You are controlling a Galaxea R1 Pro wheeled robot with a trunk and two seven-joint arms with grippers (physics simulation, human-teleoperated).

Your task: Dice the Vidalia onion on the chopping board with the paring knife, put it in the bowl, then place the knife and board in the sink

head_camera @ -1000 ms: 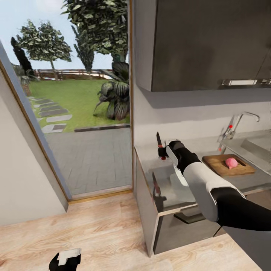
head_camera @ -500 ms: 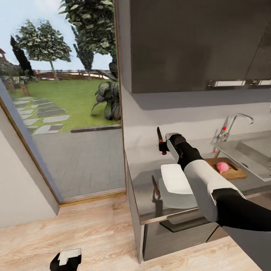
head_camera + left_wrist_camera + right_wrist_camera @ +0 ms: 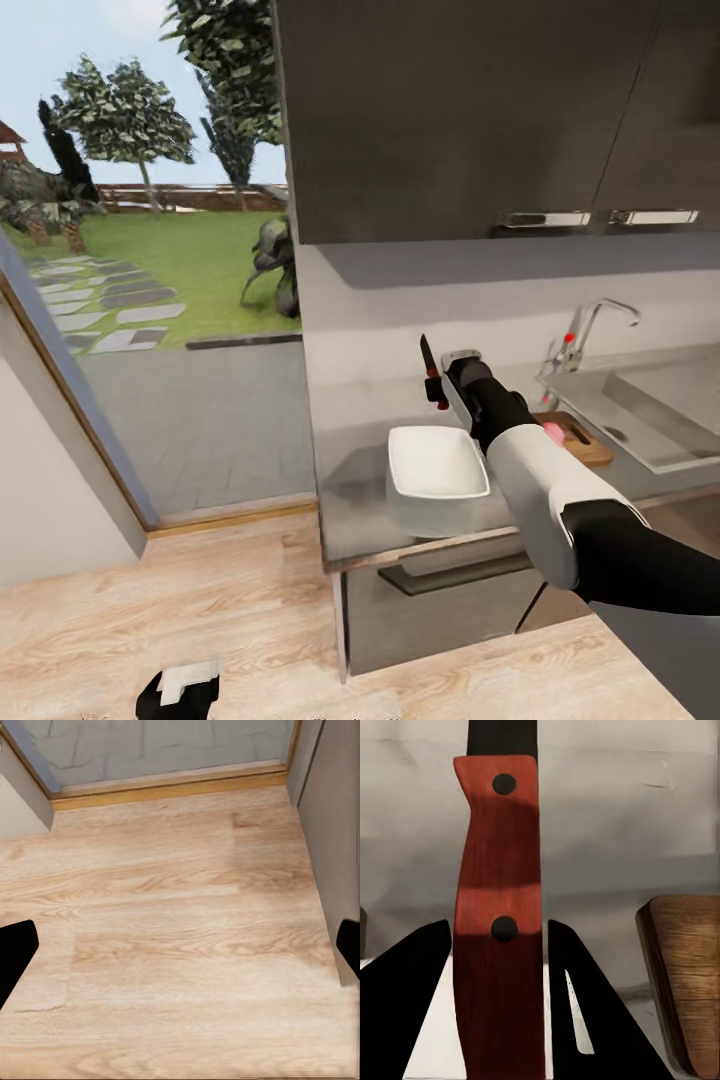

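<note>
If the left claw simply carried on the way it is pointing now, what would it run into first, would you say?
Most likely the wooden floor: the left wrist view looks down at bare planks between the open left claw's fingertips, with nothing in between, though how far off is unclear.

— What is the surface here?

— A glossy dark grey countertop point(image 3: 350, 500) over grey cabinet fronts, ending at its left end beside a glass door to a garden.

— What rests on it?

— A white square bowl point(image 3: 436, 463) sits near the front edge, close to the left end. Further right, a brown chopping board point(image 3: 585, 447) lies with a pink piece point(image 3: 552, 432) on it (both partly hidden by an arm). Beyond the board, at the right end, the steel sink point(image 3: 640, 410) is set into the slab, its chrome tap point(image 3: 590, 325) along the back edge.

— And below?

— A pale wood floor point(image 3: 180, 945).
</note>
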